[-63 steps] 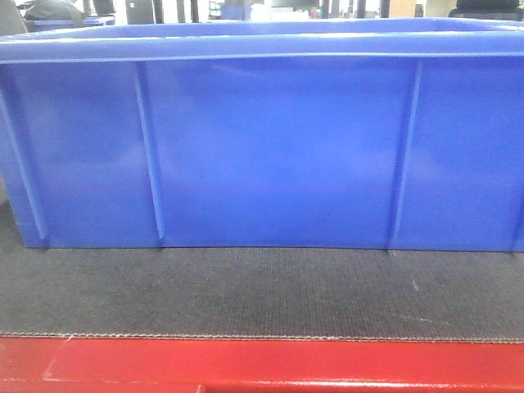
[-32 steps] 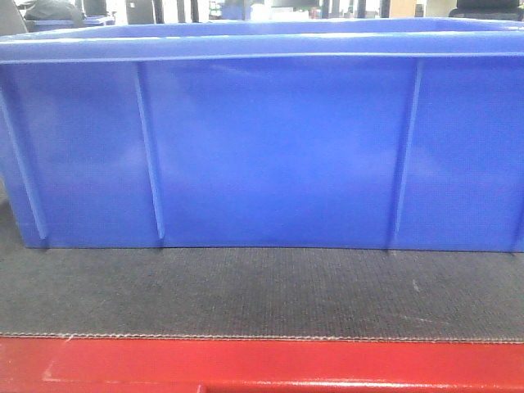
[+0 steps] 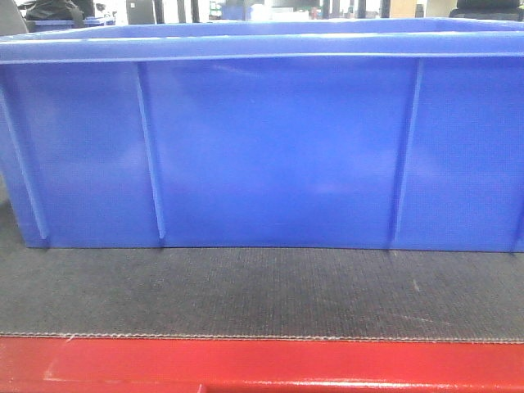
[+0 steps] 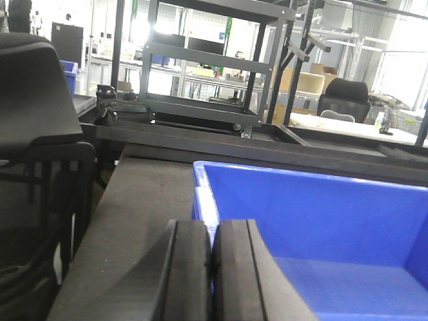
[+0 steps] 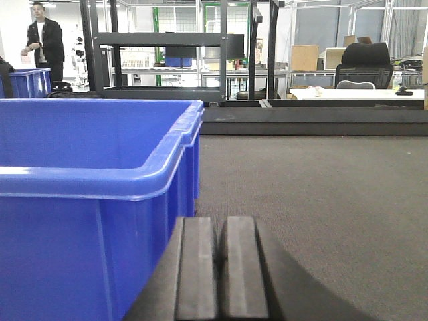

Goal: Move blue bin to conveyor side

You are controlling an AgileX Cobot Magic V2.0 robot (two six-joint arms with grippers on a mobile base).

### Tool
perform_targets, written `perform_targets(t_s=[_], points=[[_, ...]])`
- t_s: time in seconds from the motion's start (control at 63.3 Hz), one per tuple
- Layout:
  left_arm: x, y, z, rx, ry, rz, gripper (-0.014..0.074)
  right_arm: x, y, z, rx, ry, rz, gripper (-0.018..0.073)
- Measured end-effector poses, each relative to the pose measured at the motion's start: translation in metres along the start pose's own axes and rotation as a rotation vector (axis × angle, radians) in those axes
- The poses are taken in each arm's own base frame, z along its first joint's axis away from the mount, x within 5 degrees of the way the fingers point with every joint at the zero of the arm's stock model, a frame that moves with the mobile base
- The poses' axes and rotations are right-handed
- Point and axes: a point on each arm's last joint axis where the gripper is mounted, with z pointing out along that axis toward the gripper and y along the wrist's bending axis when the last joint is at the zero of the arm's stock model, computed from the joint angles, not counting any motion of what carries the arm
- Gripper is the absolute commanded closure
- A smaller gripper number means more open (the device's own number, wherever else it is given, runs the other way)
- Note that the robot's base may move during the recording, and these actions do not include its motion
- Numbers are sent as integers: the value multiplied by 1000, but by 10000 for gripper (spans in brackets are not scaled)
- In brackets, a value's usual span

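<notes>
Unmoved ribbed blue bin [image 3: 270, 147], woven conveyor [image 3: 246, 291]

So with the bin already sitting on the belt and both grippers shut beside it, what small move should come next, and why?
Probably back both arms away. The blue bin sits flat on the conveyor near its red edge. The left gripper and right gripper are shut on nothing, one at each end of the bin, so nothing seems left to carry.
</notes>
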Motion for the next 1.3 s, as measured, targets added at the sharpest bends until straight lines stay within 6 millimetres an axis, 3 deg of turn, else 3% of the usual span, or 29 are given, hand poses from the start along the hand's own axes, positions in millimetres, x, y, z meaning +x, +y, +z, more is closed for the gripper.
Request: perform_targets(t_s=[0.142,0.316,0.537,1.296], points=[[14,6,-17,-65,-42,67,606,0,0,0,0,0,0,628],[52,13,-38,-122,-73,165,606,0,0,0,0,0,0,628],[107,20,-36,-125,56,176,606,0,0,0,0,0,0,628],[111,20,-36,-119,70,147,606,0,0,0,0,0,0,628]])
